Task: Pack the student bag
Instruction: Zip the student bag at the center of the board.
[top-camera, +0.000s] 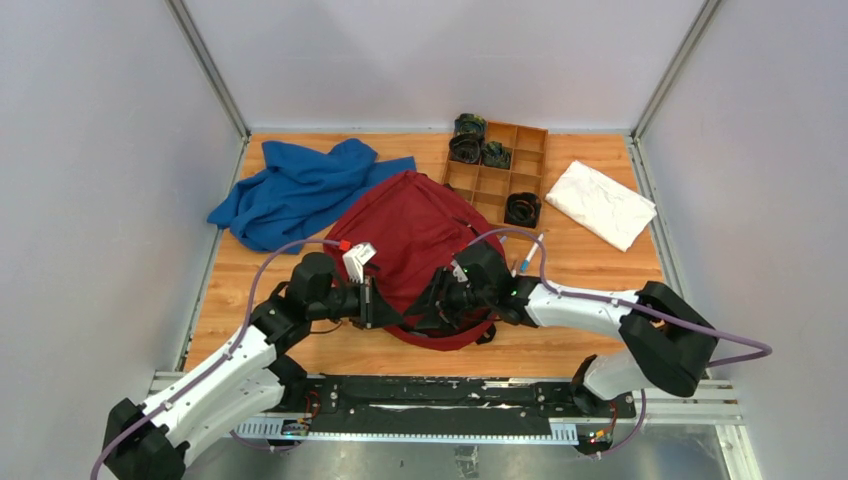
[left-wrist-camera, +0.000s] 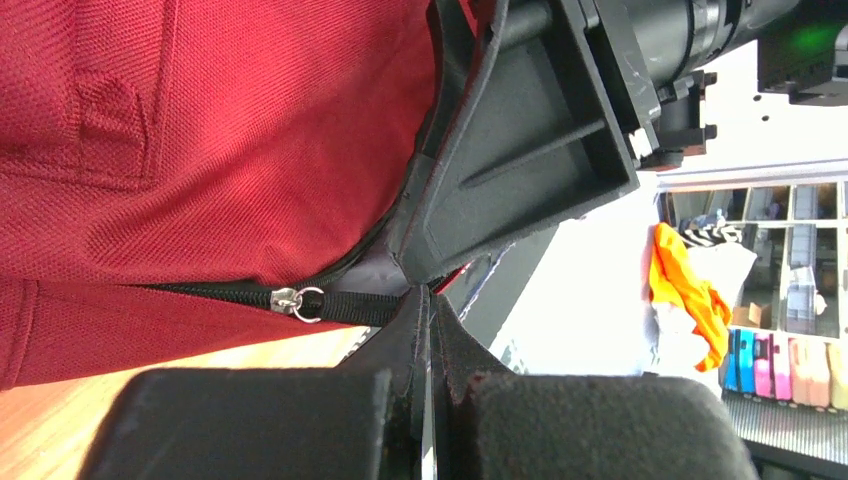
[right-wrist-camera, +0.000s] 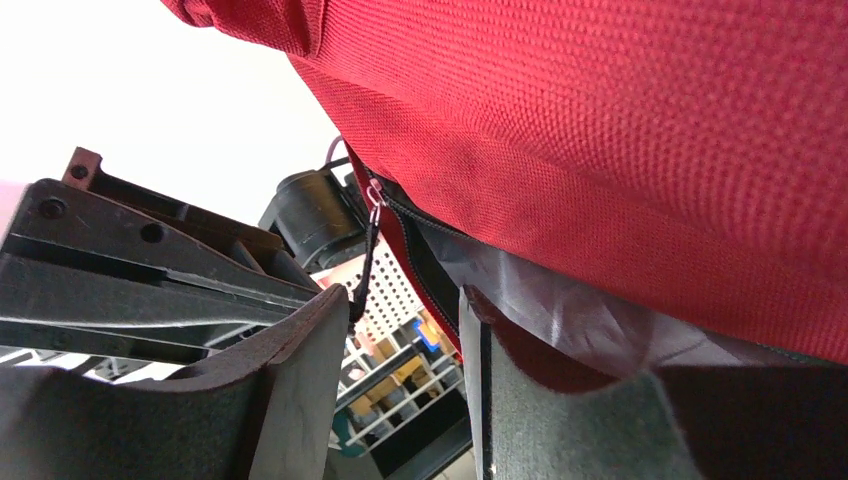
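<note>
A crumpled blue cloth garment (top-camera: 300, 190) is lying at the far left of the wooden table (top-camera: 600, 275), its edge touching the large dark red soft fabric backpack (top-camera: 415, 235), which is sitting at the middle of the table just ahead of both arms. The left gripper (left-wrist-camera: 425, 300) is reaching to the near edge of the backpack from the left, its fingers (left-wrist-camera: 395, 345) pressing together on the end of the black zipper band, with a small silver zipper slider (left-wrist-camera: 287, 298) and its ring sitting on that band just beside the tips. The right gripper (right-wrist-camera: 405, 300) is meeting the same near edge from the right, close to the left gripper; its fingers (right-wrist-camera: 300, 370) are standing a narrow gap apart, the red and grey opening edge of the backpack is running down into that gap, and a thin black pull cord (right-wrist-camera: 365, 260) is hanging beside one finger. Behind the backpack to the right, a brown wooden compartment tray (top-camera: 530, 160) is holding several dark coiled items (top-camera: 521, 209), and a white folded cloth (top-camera: 600, 203) is lying just beside the tray at the far right.
</note>
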